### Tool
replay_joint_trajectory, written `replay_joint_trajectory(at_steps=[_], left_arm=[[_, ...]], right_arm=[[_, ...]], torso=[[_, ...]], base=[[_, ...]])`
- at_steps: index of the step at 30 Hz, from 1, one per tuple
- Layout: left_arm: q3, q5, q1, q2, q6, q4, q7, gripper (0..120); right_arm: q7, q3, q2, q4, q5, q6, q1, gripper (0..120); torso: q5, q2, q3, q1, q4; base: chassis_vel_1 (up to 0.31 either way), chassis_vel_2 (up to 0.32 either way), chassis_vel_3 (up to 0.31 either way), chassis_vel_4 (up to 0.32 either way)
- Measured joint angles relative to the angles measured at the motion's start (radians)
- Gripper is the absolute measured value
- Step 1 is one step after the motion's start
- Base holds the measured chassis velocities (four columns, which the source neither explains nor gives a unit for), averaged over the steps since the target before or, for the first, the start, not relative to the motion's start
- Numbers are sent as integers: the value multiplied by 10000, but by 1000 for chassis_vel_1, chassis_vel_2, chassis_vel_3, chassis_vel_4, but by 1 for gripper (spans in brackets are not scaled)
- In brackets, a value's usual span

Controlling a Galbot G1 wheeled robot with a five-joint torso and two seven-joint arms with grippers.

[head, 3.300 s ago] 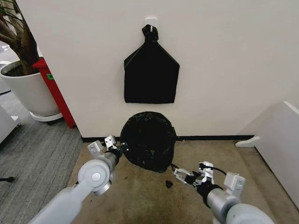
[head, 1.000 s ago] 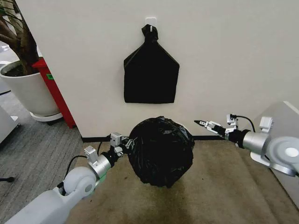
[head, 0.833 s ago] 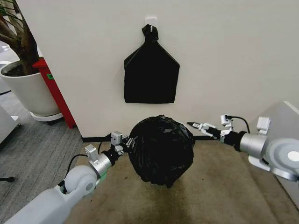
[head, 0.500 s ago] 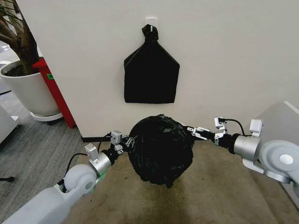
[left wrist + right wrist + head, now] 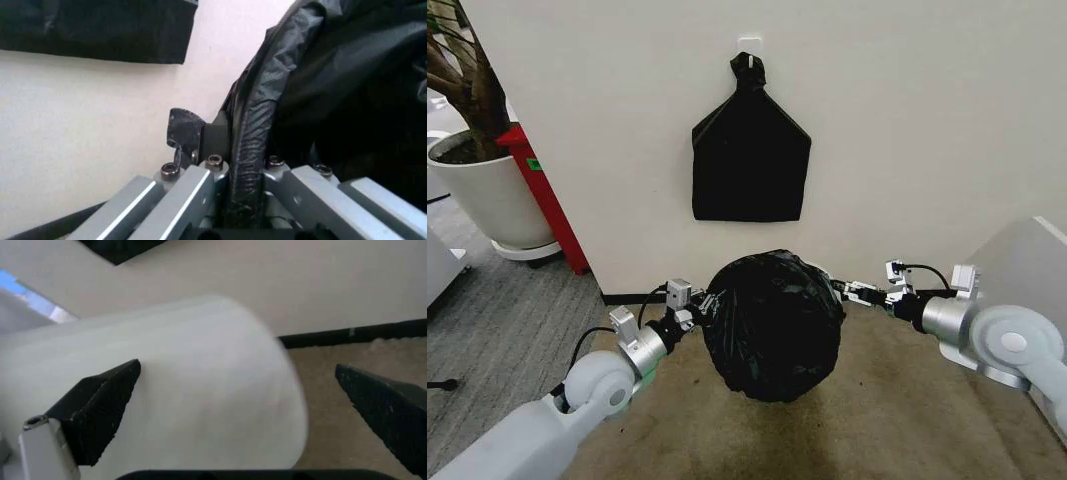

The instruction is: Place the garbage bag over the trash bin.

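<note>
Gripping the bag [image 5: 772,325] at the bin's [image 5: 200,390] left, the left gripper [image 5: 695,308] was clamped on plastic; right gripper [image 5: 839,288], spread wide, was set opp. side, prob. to tug film down.

1 garbage bag [image 5: 772,325], 1 trash bin [image 5: 173,390], 2 grippers, 1 hanging black bundle [image 5: 750,155], 1 plant pot [image 5: 482,195]

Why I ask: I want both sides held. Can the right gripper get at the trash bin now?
Likely yes: the right gripper has its jaws open, with the trash bin's bare wall between them and nothing in the way.
</note>
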Motion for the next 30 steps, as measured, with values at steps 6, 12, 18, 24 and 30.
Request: replay_joint_trajectory(at_steps=[6,12,18,24,30], left_arm=[[-19,15,12,-80,31,271,-19,0],[36,9,-102,-177,91,512,-61,0],[43,8,-111,-186,121,570,-65,0],[43,14,-142,-197,123,525,-41,0],[76,40,-131,-206,121,440,53,0]], right_arm=[[61,1149,-167,698,1443,-27,-430,100],[42,1491,-353,1385,2462,-47,-518,100],[55,1031,-357,1803,2156,-47,-274,100],[64,417,-236,1641,1271,-29,-69,100],[115,304,-183,1189,919,-11,-18,100]], torso=[[-4,0,0,0,-1],[-5,0,-1,0,-2],[-4,1,-1,0,0],[-2,0,-1,0,-1],[-2,0,0,0,-1]], base=[[0,0,0,0],[0,0,0,0],[0,0,0,0],[0,0,0,0],[0,0,0,0]])
